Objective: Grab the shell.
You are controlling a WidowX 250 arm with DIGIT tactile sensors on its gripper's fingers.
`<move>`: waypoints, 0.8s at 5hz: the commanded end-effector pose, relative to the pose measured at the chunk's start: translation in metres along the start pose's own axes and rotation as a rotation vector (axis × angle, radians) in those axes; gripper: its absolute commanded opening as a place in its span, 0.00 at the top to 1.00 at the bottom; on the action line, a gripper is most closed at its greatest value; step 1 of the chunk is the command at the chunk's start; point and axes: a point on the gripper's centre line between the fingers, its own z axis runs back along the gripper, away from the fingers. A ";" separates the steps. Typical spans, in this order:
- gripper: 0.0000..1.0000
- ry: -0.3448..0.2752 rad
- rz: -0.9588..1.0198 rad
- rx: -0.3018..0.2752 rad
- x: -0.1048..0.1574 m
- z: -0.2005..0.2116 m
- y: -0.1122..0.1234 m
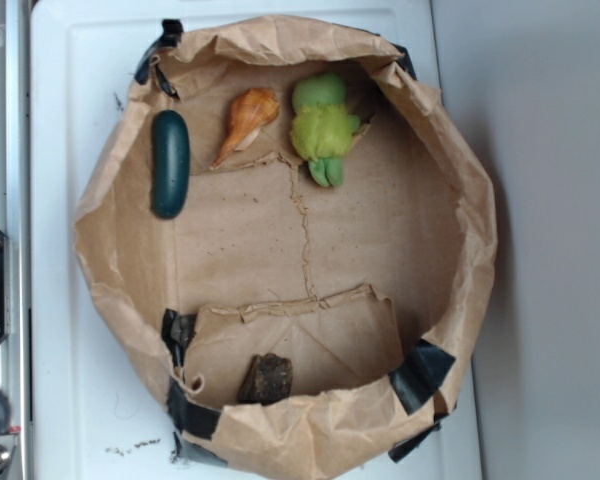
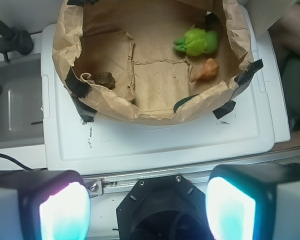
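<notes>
With its jaws standing wide apart and empty outside the paper bag (image 1: 460, 210), the gripper (image 2: 147, 207) is needing to descend squarely over the shell (image 1: 247, 122), avoiding the green plush toy (image 1: 322, 128) just beside it.

The robot's body shows only in the wrist view, along the bottom edge of the frame. The black-and-grey two-fingered gripper (image 2: 147, 210) has its jaws spread wide, one finger in the lower left corner and the other in the lower right, with a broad gap between them and nothing held. Each of the boxy grey fingers (image 2: 20, 200) carries a glowing pad (image 2: 64, 212) on its inner face, lit pale cyan with a pink tinge on the left one. Between them, at bottom centre, sits a black angular plate fixed beside the rail, with a round dark opening. In the exterior view the gripper is out of frame.
</notes>
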 end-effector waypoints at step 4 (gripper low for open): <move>0.00 -0.077 0.017 0.050 0.123 -0.028 0.001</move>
